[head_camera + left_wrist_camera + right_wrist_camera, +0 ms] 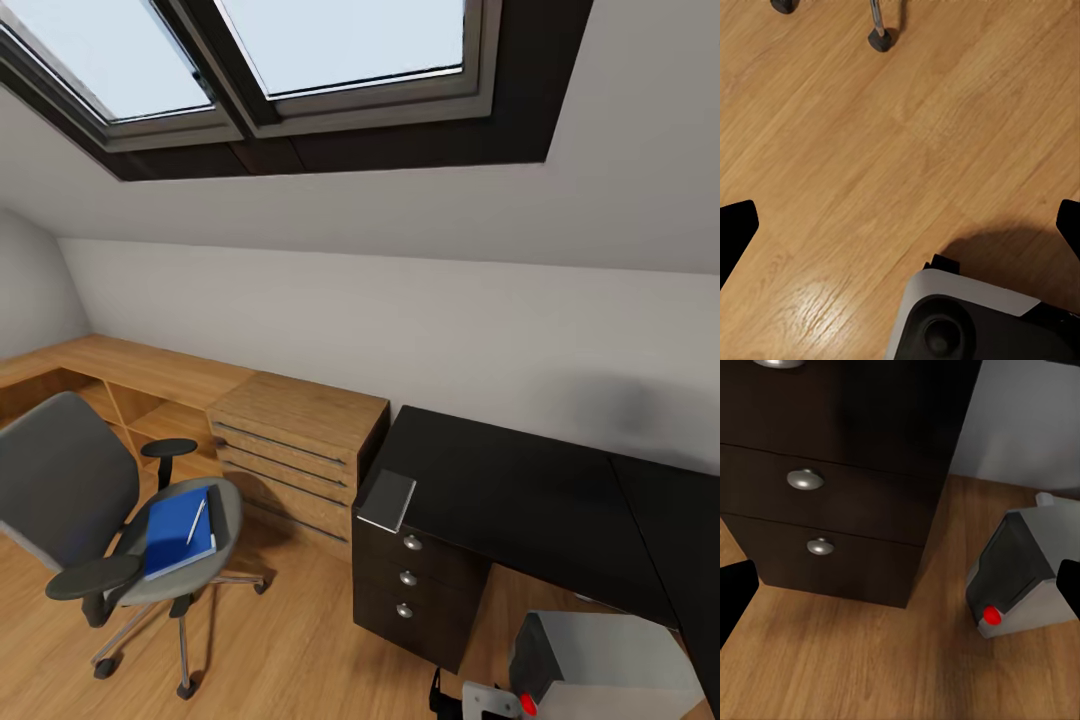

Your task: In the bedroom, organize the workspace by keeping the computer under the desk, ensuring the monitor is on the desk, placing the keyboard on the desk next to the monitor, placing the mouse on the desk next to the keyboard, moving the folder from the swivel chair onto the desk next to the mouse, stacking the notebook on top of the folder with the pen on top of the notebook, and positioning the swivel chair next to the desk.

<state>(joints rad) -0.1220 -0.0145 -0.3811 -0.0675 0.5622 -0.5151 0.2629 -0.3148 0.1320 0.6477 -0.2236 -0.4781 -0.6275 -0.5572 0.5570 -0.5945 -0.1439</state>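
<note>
- Sitting at lower left of the head view: swivel chair [95, 520], grey seat and back, black armrests, chrome base on the wood floor [280, 650].
- Lying flat on the chair seat: blue folder [178, 532], with the white pen [196, 521] resting across its top.
- Showing as a thin dark strip along the folder's right edge: possibly the notebook [215, 515], too narrow to tell for sure.
- Filling the right half of the head view: black desk [520, 500], with its drawer unit [405, 590] and round knobs at the left end.
- Resting on the desk's near left corner: small glossy grey slab [388, 500], identity unclear.
- Standing on the floor at lower right, beside the drawer unit: grey computer [600, 665] with red dot, also in the right wrist view [1020, 577].
- Standing between chair and desk along the wall: light wooden drawer chest [295, 445].
- Spreading wide: left gripper [900, 225], dark fingertips [735, 229] at both frame edges over bare floor, chair casters [881, 39] at upper edge.
- Spreading wide too: right gripper [900, 592], fingertips [735, 589] at the frame edges, pinching nothing.
</note>
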